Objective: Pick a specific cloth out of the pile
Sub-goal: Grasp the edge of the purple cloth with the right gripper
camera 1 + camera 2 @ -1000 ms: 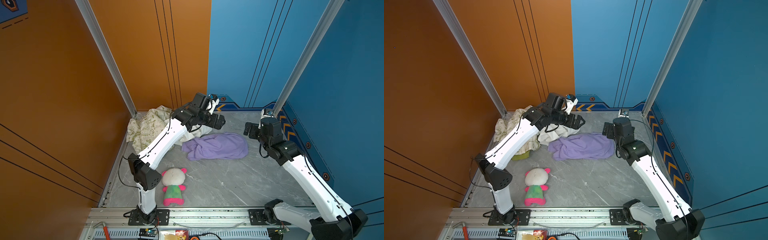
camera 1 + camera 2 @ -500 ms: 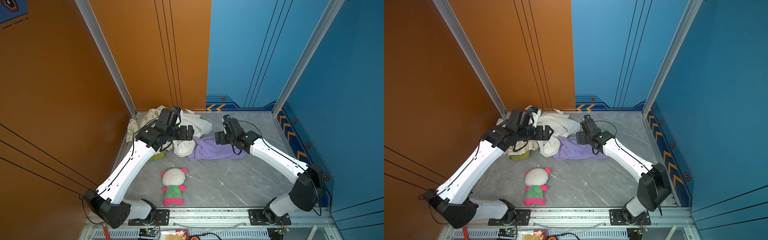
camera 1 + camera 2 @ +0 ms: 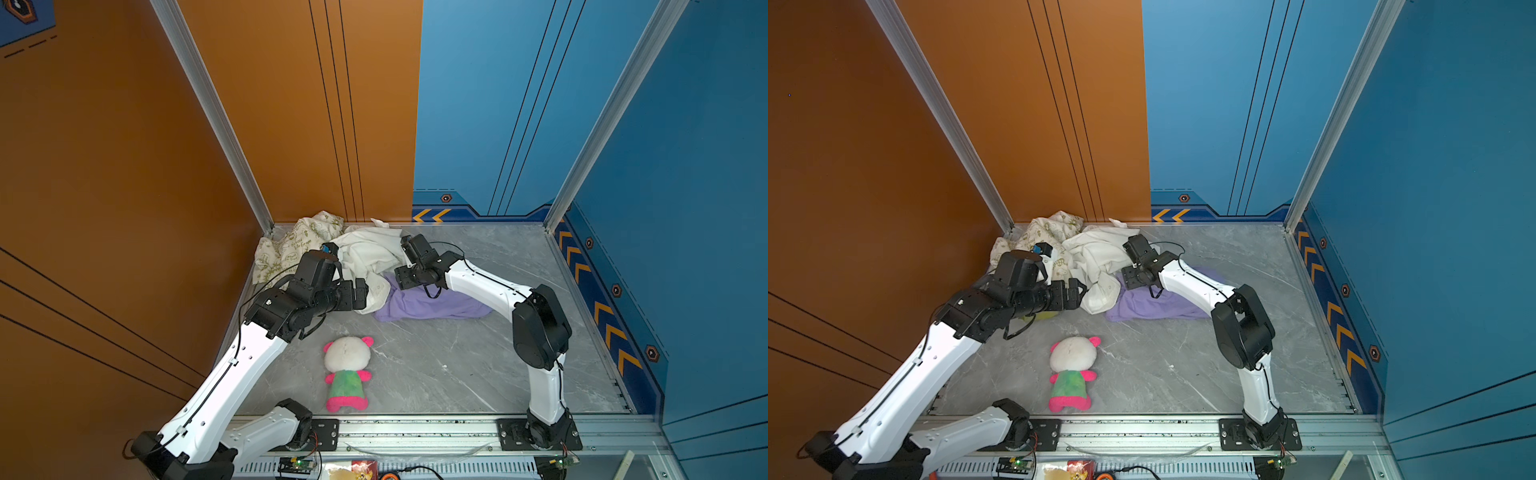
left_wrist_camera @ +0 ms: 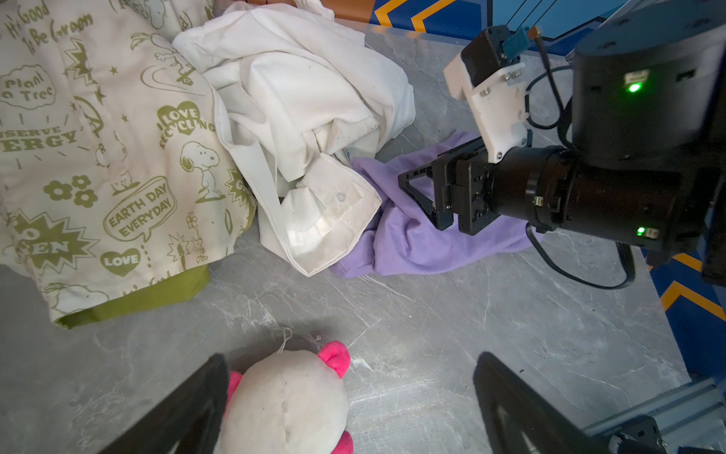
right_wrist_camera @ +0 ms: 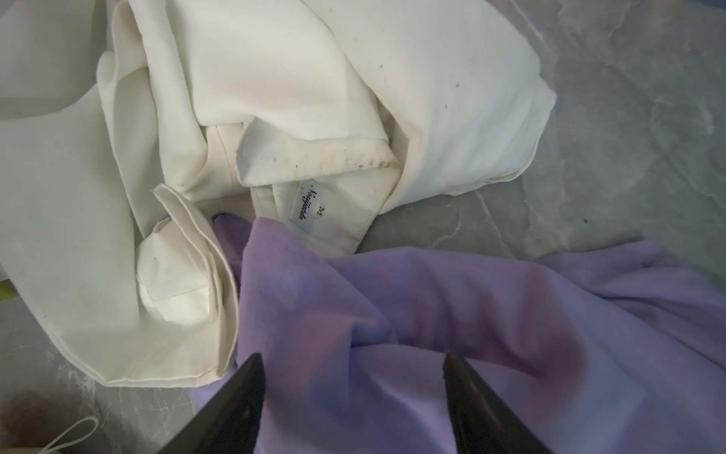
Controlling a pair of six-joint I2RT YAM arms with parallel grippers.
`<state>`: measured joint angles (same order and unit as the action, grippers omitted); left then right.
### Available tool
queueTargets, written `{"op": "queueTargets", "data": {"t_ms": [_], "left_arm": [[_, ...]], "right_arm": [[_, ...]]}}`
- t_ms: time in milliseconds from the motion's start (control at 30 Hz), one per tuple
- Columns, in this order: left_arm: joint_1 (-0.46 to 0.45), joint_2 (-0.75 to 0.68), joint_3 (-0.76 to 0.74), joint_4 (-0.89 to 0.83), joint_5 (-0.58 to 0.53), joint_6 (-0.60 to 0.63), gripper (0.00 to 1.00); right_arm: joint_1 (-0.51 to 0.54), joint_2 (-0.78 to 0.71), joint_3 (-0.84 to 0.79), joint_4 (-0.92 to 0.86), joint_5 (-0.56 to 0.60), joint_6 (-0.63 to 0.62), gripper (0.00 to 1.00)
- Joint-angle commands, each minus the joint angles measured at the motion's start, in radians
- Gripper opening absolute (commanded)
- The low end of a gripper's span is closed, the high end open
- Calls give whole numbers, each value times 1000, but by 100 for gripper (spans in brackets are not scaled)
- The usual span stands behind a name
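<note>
1. At the far left, in the back corner against the orange wall, lies the pile [image 3: 1067,245]. Its leftmost piece is a crumpled cream cloth with green cartoon print [image 3: 291,245], and an olive-green fabric piece [image 4: 157,291] shows under its near edge.
2. The left gripper [image 3: 360,293] hangs just beside the pile's near side with its black jaws spread wide and nothing between them. In its wrist view they frame the head of the toy below.
3. A rumpled white shirt-like cloth [image 3: 370,253] (collar label and a buttoned cuff showing) makes up the right part of the heap. Its cuff lies over the edge of the next garment.
4. Nearer the front rail, well apart from the heap, a pink-and-green plush toy with a white head [image 3: 347,365] lies on the grey marble-patterned tabletop [image 3: 457,365].
5. The plain lavender-purple soft cloth [image 3: 432,303] lies flat on the tabletop just right of the white shirt, with its left end tucked under that cuff.
6. The right gripper [image 5: 353,359] hangs above the purple cloth's left end. Its jaws stand partly apart with nothing between them.
</note>
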<state>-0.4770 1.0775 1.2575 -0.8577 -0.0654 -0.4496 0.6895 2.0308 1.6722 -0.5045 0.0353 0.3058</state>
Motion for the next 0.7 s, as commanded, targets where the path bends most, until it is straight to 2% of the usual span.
{"op": "queueTargets", "data": {"t_ms": [0, 133, 233, 300, 400, 667], "left_arm": [[12, 0, 3, 81, -65, 3, 98], [15, -8, -26, 145, -61, -26, 98], [18, -3, -31, 162, -58, -33, 98], [19, 4, -30, 171, -57, -33, 98], [20, 13, -24, 193, -53, -26, 98], [26, 33, 4, 248, -61, 15, 98]], "right_arm": [[5, 37, 51, -54, -69, 30, 63], [5, 91, 65, -78, -107, 56, 44], [5, 91, 65, -78, -117, 61, 24], [5, 79, 70, -78, -108, 59, 18], [0, 51, 78, -78, -85, 48, 3], [-56, -66, 149, -77, -16, 1, 0]]}}
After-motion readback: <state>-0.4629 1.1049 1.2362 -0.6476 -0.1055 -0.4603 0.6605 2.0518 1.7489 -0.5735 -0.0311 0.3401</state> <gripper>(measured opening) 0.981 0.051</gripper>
